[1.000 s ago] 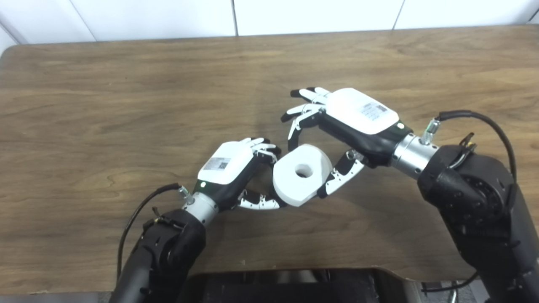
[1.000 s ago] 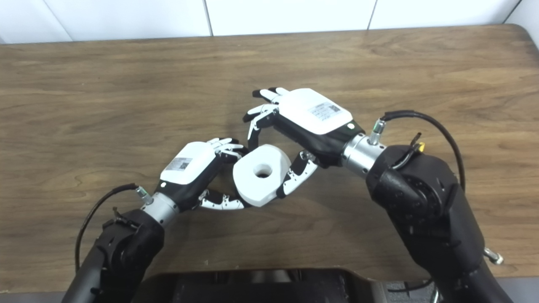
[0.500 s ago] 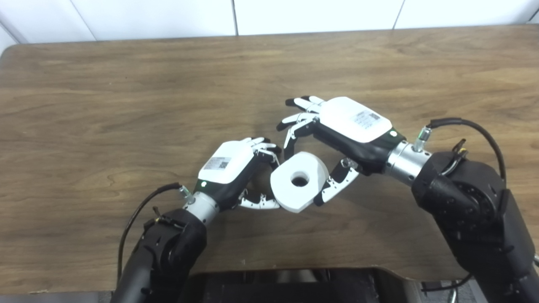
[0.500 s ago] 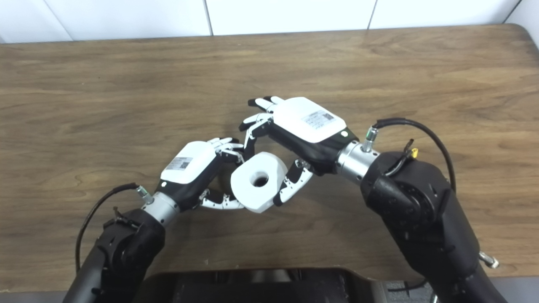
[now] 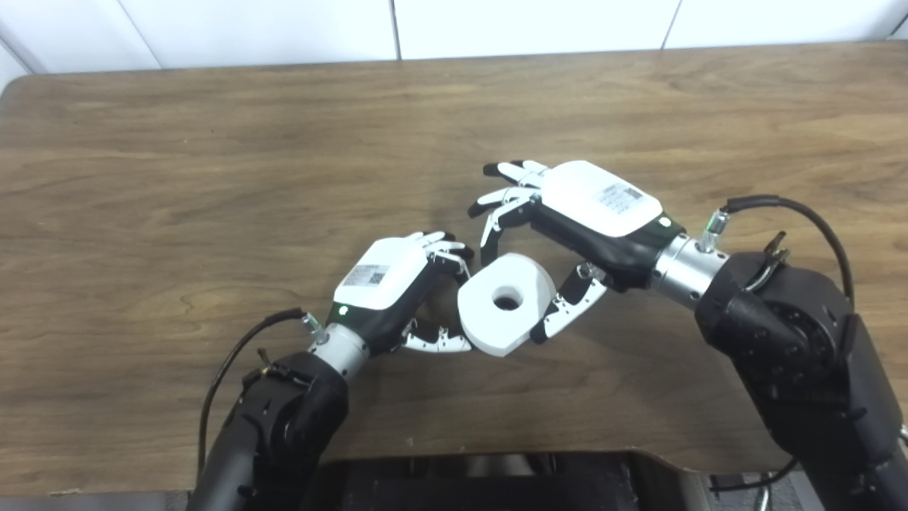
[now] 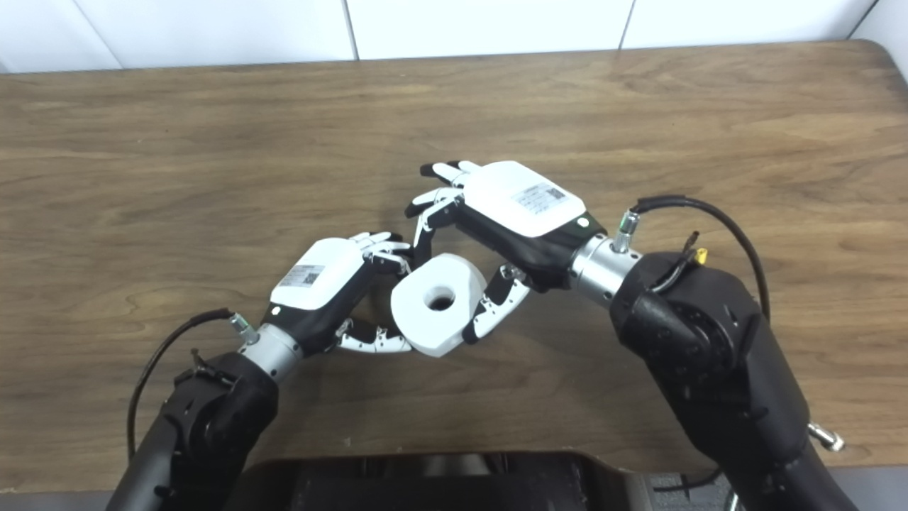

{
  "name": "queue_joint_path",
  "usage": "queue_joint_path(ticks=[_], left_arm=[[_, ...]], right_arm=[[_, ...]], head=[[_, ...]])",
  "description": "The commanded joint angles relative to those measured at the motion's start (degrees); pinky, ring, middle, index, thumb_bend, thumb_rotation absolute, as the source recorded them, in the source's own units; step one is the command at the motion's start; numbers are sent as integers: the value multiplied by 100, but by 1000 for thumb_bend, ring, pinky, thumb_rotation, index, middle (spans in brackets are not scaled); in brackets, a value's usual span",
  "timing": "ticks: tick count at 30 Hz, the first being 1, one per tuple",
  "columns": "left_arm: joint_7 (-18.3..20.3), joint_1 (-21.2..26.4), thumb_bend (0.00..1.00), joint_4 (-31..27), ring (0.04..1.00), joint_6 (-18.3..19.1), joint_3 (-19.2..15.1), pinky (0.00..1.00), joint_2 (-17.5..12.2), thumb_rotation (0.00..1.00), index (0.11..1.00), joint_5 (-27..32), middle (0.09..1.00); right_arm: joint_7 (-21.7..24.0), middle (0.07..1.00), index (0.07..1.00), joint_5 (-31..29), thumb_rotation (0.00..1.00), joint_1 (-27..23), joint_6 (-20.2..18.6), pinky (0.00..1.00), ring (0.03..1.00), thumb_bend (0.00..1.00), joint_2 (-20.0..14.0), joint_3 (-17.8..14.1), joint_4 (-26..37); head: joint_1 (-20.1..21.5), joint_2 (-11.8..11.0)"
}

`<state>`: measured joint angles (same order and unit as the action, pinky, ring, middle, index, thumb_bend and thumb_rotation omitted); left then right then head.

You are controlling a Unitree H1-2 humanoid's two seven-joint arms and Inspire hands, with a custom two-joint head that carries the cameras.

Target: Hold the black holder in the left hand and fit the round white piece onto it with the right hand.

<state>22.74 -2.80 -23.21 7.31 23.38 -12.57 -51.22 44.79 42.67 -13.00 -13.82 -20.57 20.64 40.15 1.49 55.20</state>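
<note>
The round white piece (image 5: 489, 316), a thick ring with a centre hole, hangs tilted just above the table between my two hands. My right hand (image 5: 592, 213) is shut on it, with the thumb (image 5: 567, 312) on its right rim and a fingertip on its far rim. My left hand (image 5: 394, 284) is curled shut at the piece's left side, its thumb reaching under the rim. The black holder is hidden inside that hand and under the piece. Only a dark patch shows through the hole.
The brown wooden table (image 5: 213, 177) stretches wide on all sides of the hands. A white wall runs behind its far edge. A dark part of my body (image 5: 482, 482) fills the bottom middle, by the near table edge.
My right hand has come down and toward me with the white piece, bringing it lower against the left hand. Over the last half second it hardly moved. The left hand has stayed put.
</note>
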Motion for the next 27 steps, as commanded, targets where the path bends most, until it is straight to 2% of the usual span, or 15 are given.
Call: queue_joint_path(ticks=[1, 2, 5, 9, 27], left_arm=[[117, -38, 522, 10, 911, 52, 46, 909, 6, 55, 486, 17, 829], [110, -41, 522, 11, 912, 49, 43, 909, 9, 54, 486, 23, 829], [91, -45, 522, 16, 910, 34, 36, 906, 10, 54, 486, 32, 828], [99, -54, 522, 9, 910, 24, 45, 903, -7, 54, 486, 3, 829], [159, -58, 522, 55, 910, -6, 10, 908, -69, 54, 487, 37, 827]], right_arm=[[140, 841, 534, 99, 218, -73, 28, 1000, 986, 727, -91, 3, 40], [142, 840, 565, 104, 262, -80, 18, 1000, 984, 868, -88, -6, 40], [166, 844, 603, 117, 307, -103, -27, 1000, 989, 984, -70, -34, 48], [220, 851, 627, 148, 341, -123, -26, 1000, 997, 1000, -36, -86, 58], [-4, 830, 635, 127, 316, -119, 213, 1000, 990, 1000, 63, -192, 106]], head=[[-2, 3], [-2, 3], [-2, 3], [-17, 5], [-16, -40]])
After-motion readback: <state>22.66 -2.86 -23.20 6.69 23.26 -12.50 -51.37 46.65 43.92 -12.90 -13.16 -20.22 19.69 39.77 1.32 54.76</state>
